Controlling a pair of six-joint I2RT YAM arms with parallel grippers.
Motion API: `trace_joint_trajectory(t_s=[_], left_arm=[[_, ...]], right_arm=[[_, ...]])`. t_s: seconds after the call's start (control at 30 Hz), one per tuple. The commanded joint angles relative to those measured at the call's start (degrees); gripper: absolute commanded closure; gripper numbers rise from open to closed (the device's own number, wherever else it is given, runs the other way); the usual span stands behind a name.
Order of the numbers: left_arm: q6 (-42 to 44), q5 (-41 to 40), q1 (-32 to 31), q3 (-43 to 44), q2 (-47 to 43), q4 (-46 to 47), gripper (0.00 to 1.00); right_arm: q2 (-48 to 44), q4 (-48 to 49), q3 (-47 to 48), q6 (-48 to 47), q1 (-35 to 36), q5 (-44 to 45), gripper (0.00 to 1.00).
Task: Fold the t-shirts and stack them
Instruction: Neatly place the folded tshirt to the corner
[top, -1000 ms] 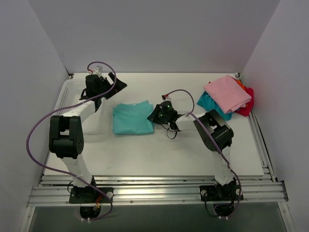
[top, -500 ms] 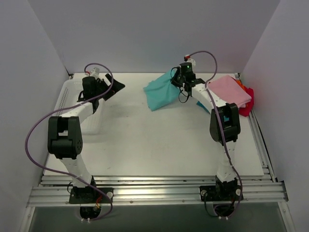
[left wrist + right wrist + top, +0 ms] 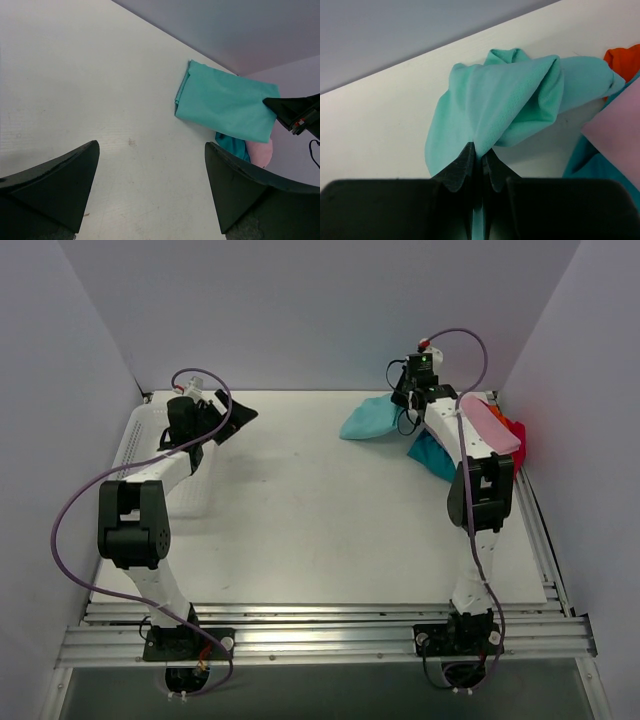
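Note:
A folded teal-green t-shirt (image 3: 368,420) hangs by one edge from my right gripper (image 3: 406,402), above the table's far right part. In the right wrist view the right gripper (image 3: 479,150) is shut on this t-shirt (image 3: 505,100), with the cloth bunched between the tips. Just right of it lies a stack of folded t-shirts: pink (image 3: 488,426) on top, teal-blue (image 3: 430,456), orange (image 3: 509,423) and red (image 3: 516,456) under it. My left gripper (image 3: 236,420) is raised at the far left, open (image 3: 151,145) and empty, facing the teal-green t-shirt (image 3: 225,102).
A white mesh basket (image 3: 135,436) stands at the far left under the left arm. Purple-grey walls close the table at the back and both sides. Cables loop from both arms.
My right gripper has lifted the teal-green t-shirt off the middle of the table and carried it back and right, close to the stack. The left arm has hardly moved.

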Motion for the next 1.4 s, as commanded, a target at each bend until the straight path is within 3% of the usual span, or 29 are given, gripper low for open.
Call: trace_joint_trajectory(t_s=[0.0, 0.2, 0.37, 0.47, 0.63, 0.83, 1.17, 1.37], left_arm=[[-0.51, 1.71, 0.31, 0.32, -0.20, 3.66, 0.05], [-1.04, 1.97, 0.31, 0.06, -0.28, 4.45, 0.06], [-1.21, 2.15, 0.31, -0.03, -0.11, 4.89, 0.06], [-1.47, 2.23, 0.40, -0.03, 0.15, 5.24, 0.06], [-1.83, 2.76, 0.31, 0.32, 0.77, 5.77, 0.07], [-2.18, 3.03, 0.22, -0.03, 0.77, 6.30, 0.07], [-2.79, 3.73, -0.04, -0.21, 0.95, 7.09, 0.07], [-2.79, 3.82, -0.13, -0.29, 0.86, 7.18, 0.08]], right_arm=[[-2.94, -2.78, 4.26, -2.18, -2.63, 0.16, 1.00], [-0.92, -8.40, 12.78, -4.02, -6.24, -0.28, 1.00], [-3.46, -9.46, 13.85, -2.62, -12.83, -4.24, 1.00], [-8.81, -7.10, 7.98, -1.30, -16.51, -6.25, 1.00], [-19.17, -1.04, -9.42, 0.37, -19.42, -7.23, 1.00], [-24.90, 3.09, -22.07, 1.16, -22.59, -6.61, 1.00], [-25.88, 6.09, -34.22, 3.36, -28.56, -3.89, 1.00], [-20.34, 10.12, -37.48, 6.34, -35.85, -9.16, 1.00]])
